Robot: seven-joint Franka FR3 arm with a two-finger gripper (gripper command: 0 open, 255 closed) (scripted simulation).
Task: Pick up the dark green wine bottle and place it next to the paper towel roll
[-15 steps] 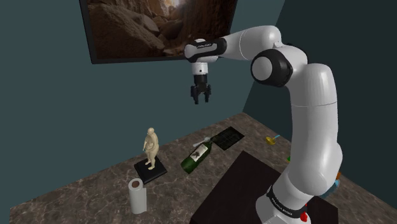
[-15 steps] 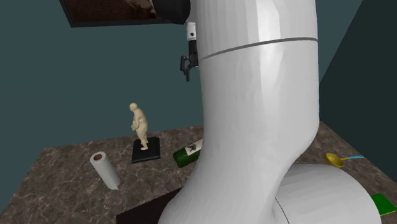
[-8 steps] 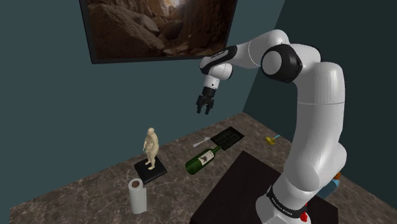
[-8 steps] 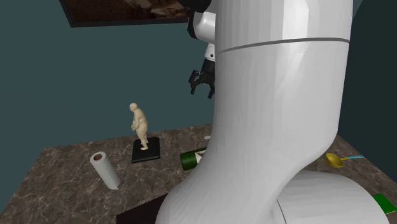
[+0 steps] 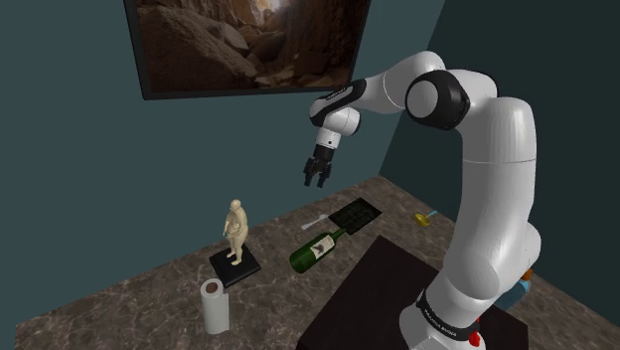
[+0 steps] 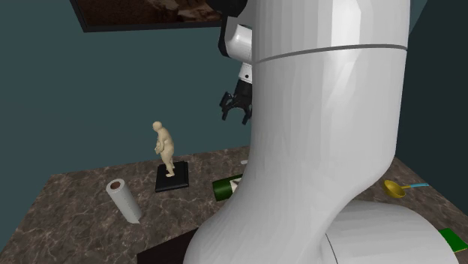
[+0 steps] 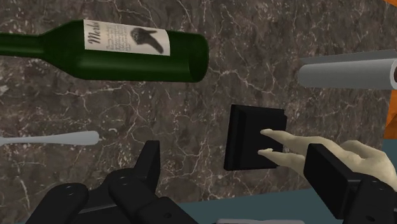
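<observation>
Two fingers hang open high over the bench; the green bottle lies on its side there, well apart from the paper towel roll; it may roll or slip when pinched, or bump the statue.

Second exterior view is kind of a bust: the arm's fat white link sits right in front of the wine bottle, so only its base end pokes out. The flat green thing is clipped by the edge, no idea what it is.

Wrist view: the bottle's neck runs off the edge and the paper towel roll is cut off too. The silver utensil shows just a handle, so fork or spoon, can't tell. The figurine is only feet and legs.

Shoulder view: the wall picture loses its top.
</observation>
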